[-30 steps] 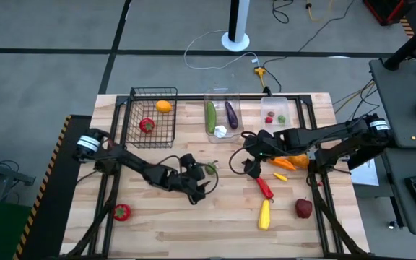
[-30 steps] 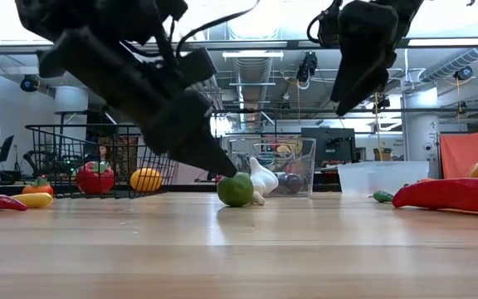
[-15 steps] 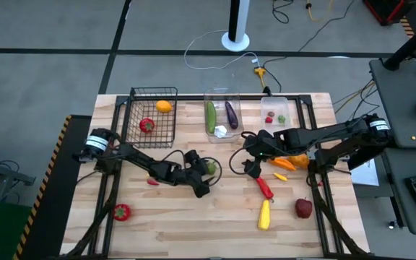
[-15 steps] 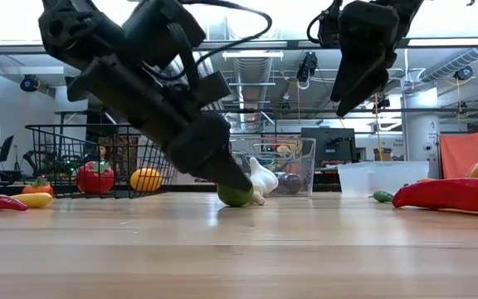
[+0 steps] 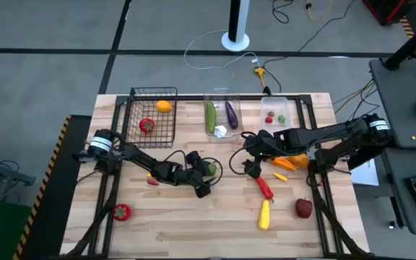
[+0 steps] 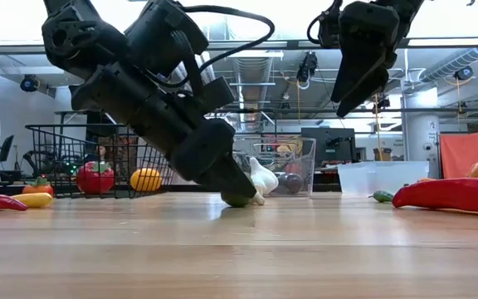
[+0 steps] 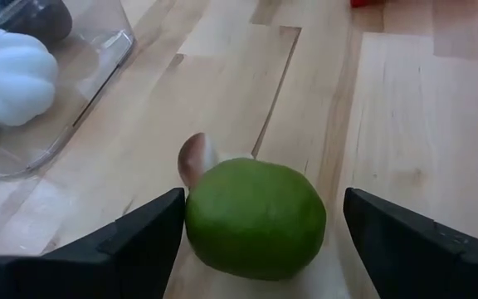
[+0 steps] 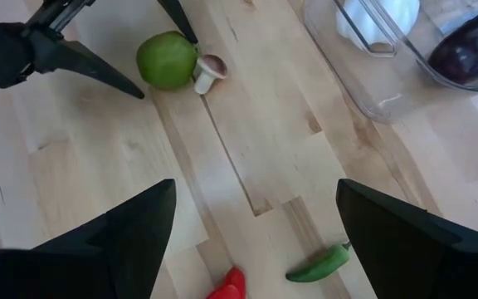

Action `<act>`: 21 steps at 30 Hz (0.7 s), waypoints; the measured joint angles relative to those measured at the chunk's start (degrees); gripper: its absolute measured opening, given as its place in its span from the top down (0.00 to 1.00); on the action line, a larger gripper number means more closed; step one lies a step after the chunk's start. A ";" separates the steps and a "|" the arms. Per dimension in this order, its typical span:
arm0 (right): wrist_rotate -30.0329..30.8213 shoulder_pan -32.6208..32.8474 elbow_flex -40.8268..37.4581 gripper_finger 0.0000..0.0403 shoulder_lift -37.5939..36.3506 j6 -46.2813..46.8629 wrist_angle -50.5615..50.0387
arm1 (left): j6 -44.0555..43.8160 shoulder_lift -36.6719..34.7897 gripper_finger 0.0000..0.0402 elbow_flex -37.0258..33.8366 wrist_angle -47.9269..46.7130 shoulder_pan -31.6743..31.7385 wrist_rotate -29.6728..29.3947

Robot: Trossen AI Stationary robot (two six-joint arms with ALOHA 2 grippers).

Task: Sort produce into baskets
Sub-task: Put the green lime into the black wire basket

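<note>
A round green fruit (image 7: 256, 218) lies on the wooden table, with a small brown-capped mushroom (image 7: 196, 158) beside it. My left gripper (image 7: 264, 198) is open and low over the table, one finger on each side of the fruit; it also shows in the high view (image 5: 207, 174). My right gripper (image 5: 247, 165) is open and empty, raised above the table's middle (image 6: 359, 66). At the far edge stand the black wire basket (image 5: 132, 115), a clear bin (image 5: 221, 96) with cucumber, eggplant and garlic, and a shallower clear bin (image 5: 274, 102). My left gripper has the green fruit between its open fingers, which come in slanting down from the table's left. One finger (image 7: 152, 232) lies close against the fruit's side; I cannot tell whether it touches. The other finger (image 7: 388, 237) stands apart. The fruit rests on the table.
A red pepper (image 5: 264, 186), a yellow pepper (image 5: 265, 214), a red apple (image 5: 304, 208) and an orange pepper (image 5: 284, 163) lie at the right. A red tomato (image 5: 121, 211) and a small red chili (image 5: 152, 181) lie at the left. The wire basket holds an orange fruit and a red one.
My left gripper has gone slightly toward the table's right and down, onto the green fruit, so that its open fingers now stand on both sides of it. The fruit has stayed where it was. My right gripper has kept still.
</note>
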 joint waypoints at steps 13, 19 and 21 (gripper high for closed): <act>0.02 0.00 -0.14 0.19 -0.02 0.16 0.04 | 0.01 -0.09 0.43 0.00 -1.64 0.00 -0.13; 0.02 0.00 -0.22 0.19 -0.02 0.17 0.07 | 0.01 -1.32 0.49 -0.02 -2.66 -0.41 0.16; 0.00 -0.01 -0.22 0.19 -0.02 0.17 0.09 | -0.01 -3.26 0.48 -0.03 -3.84 -0.99 0.65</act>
